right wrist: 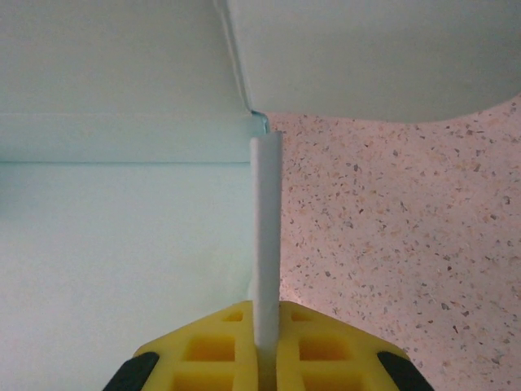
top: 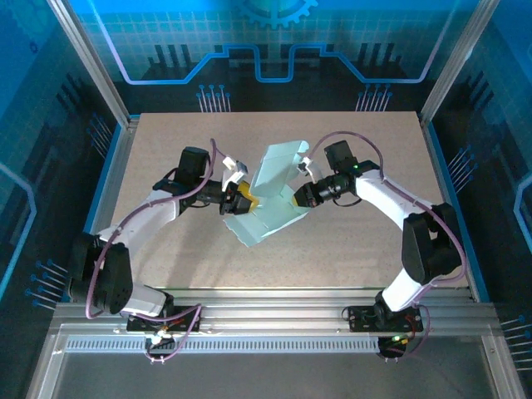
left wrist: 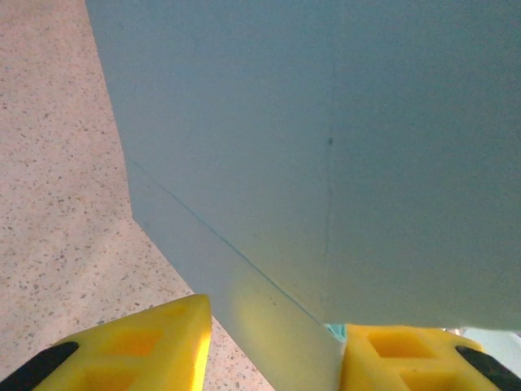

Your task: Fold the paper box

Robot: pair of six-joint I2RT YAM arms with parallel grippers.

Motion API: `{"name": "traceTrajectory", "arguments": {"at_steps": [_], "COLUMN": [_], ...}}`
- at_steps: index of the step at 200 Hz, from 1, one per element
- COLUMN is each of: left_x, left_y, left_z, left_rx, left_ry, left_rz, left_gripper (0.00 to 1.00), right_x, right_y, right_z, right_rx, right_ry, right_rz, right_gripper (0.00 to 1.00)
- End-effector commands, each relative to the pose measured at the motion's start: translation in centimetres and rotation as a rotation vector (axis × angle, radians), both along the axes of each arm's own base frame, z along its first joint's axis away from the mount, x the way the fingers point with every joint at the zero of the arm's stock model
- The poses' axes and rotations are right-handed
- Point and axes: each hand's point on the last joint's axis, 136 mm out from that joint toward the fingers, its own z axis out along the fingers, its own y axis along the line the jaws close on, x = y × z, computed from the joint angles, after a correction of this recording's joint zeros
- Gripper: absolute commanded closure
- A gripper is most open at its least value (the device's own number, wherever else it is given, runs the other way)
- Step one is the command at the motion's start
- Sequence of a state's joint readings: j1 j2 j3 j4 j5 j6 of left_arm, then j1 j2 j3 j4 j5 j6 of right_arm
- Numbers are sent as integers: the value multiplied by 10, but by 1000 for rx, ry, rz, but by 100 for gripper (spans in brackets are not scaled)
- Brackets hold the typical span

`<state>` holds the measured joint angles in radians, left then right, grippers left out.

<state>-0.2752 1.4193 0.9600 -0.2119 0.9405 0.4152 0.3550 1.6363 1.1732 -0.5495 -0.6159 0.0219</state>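
The paper box (top: pixel 278 179) is a pale mint card, partly folded, with one panel raised at the middle of the table and another lying flat toward the front. My right gripper (top: pixel 298 197) comes in from the right. In the right wrist view it (right wrist: pixel 266 314) is shut on a thin upright edge of the card (right wrist: pixel 265 228). My left gripper (top: pixel 241 198) reaches in from the left. Its yellow fingers (left wrist: pixel 138 350) straddle a lower flap of the paper box (left wrist: pixel 326 147). That flap touches the right finger, and a gap remains at the left finger.
The speckled beige table (top: pixel 357 249) has free room in front of and behind the card. An aluminium rail (top: pixel 274 320) runs along the near edge by the arm bases. Frame posts and blue walls enclose the sides and back.
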Motion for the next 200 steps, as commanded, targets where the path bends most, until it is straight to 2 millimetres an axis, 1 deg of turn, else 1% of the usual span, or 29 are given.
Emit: {"name": "traceTrajectory", "arguments": {"at_steps": [1,11,35,74,79,83,86,91,94,117,127,143,154,161,176,200], "left_x": [6,5,5,5,5,5,4,4,4,4,4,4,4,4,4,4], "left_y": [2,3,3,3,3,3,3,3,3,3,3,3,4,4,3,4], "left_z": [1,0,0,2,2,2,2,2,2,3,4,4,5,4,4,4], "left_rx": [22,23,26,25,25,25,24,24,23,20,17,17,16,16,17,19], "left_ry": [-42,-41,-40,-46,-44,-44,-45,-45,-48,-52,-55,-54,-53,-52,-49,-54], "left_rz": [41,43,45,47,47,47,46,47,47,47,46,47,46,47,46,49], "left_gripper": [68,69,86,89,88,85,81,71,68,62,62,67,73,79,87,87], "right_x": [-15,-14,-14,-14,-14,-13,-13,-14,-14,-14,-14,-13,-13,-13,-12,-12], "right_y": [14,14,14,12,12,12,12,12,12,12,13,13,13,13,13,13], "right_z": [21,21,20,20,20,20,19,20,20,19,18,18,17,18,17,17], "right_rx": [63,60,55,44,44,44,43,44,44,45,44,43,42,41,41,41], "right_ry": [-33,-34,-32,-36,-35,-35,-36,-35,-35,-33,-33,-33,-31,-30,-29,-29], "right_rz": [71,67,63,57,56,56,56,58,58,59,61,60,61,61,60,61], "right_gripper": [100,100,100,100,100,100,100,100,100,100,100,100,100,100,100,100]}}
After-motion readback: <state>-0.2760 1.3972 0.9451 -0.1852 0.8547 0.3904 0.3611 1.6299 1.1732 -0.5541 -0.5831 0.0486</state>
